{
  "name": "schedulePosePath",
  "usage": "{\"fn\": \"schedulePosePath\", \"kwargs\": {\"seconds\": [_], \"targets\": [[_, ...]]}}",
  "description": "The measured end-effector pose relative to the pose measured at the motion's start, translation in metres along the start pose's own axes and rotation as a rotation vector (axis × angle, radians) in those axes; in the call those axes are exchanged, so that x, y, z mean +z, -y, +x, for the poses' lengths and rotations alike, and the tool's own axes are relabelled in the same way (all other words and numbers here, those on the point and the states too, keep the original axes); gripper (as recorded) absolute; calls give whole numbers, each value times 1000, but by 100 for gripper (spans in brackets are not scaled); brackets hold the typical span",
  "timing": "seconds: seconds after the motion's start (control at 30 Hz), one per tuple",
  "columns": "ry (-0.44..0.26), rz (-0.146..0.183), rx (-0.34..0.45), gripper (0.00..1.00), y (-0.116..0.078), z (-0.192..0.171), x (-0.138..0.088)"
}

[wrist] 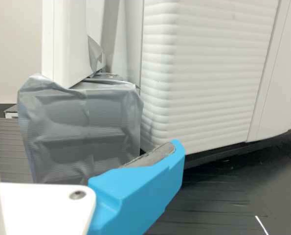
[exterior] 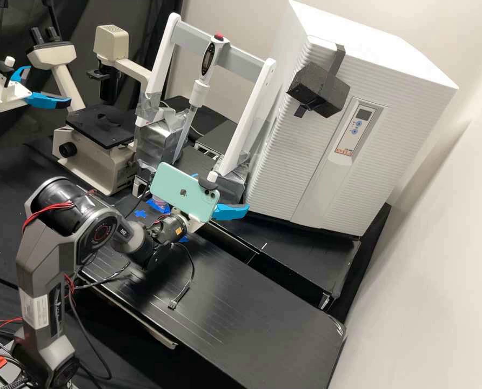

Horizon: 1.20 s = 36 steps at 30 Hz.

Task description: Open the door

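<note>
Presently, the gripper [exterior: 223, 190] is near the lower part of the white cabinet [exterior: 376, 46], with its fingers apart from each other; the door [exterior: 284, 162] is closed, at the cabinet's front side

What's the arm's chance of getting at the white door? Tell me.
Probably good: the open claw is near the door's lower corner, and the front of it looks free. The taped block beside that corner might crowd an approach there.
</note>
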Motion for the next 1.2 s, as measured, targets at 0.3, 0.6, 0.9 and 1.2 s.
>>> {"fn": "schedulePosePath", "kwargs": {"seconds": [0.3,0.6,0.9,1.2], "targets": [[1,-2,4,100,-2,-1,1],[-43,48,127,100,-54,-23,2],[-108,101,295,100,-109,-17,-14],[-73,123,316,100,-129,-3,-26]]}}
